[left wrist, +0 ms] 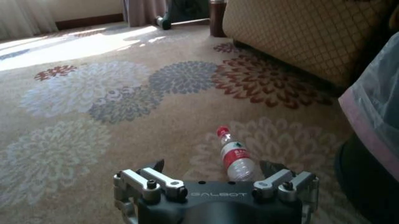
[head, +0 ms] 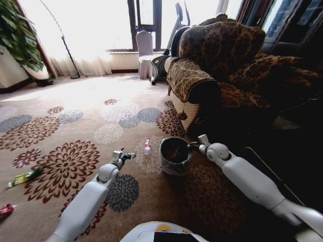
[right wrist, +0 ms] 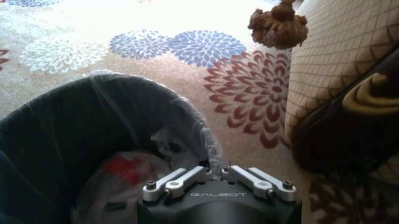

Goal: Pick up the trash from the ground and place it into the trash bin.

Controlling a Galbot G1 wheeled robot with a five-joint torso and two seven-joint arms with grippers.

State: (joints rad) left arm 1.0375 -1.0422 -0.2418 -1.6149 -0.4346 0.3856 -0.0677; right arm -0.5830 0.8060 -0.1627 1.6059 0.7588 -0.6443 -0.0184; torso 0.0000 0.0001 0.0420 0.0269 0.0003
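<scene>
Clear plastic water bottle (left wrist: 234, 157) with a red cap and red label lies on its side on the flowered carpet (left wrist: 81, 112), just ahead of the left gripper (left wrist: 215, 169) and slightly toward one finger rather than centred in the gap; the jaws stand wide apart with nothing between them, held low over the floor; the bottle is not yet touched.

Beside it, close on the robot's right, stands the trash bin (head: 174, 155), a small round bin lined with a clear bag; the right gripper (head: 195, 146) sits at its rim, jaws drawn together on the edge of the liner, it seems, holding the bin; inside lie a crumpled pale bag and something red (right wrist: 124, 170), so some litter appears already collected.

Farther off, well apart from both grippers on the robot's left, a green wrapper (head: 25, 176) and a red scrap (head: 6, 209) remain on the carpet.

By this reckoning the task is partly done: the bin holds a few pieces; the bottle is the piece in hand, awaiting a grasp; the two scraps on the left are still to be fetched.

Behind the bin rises a patterned armchair (head: 222, 55).
</scene>
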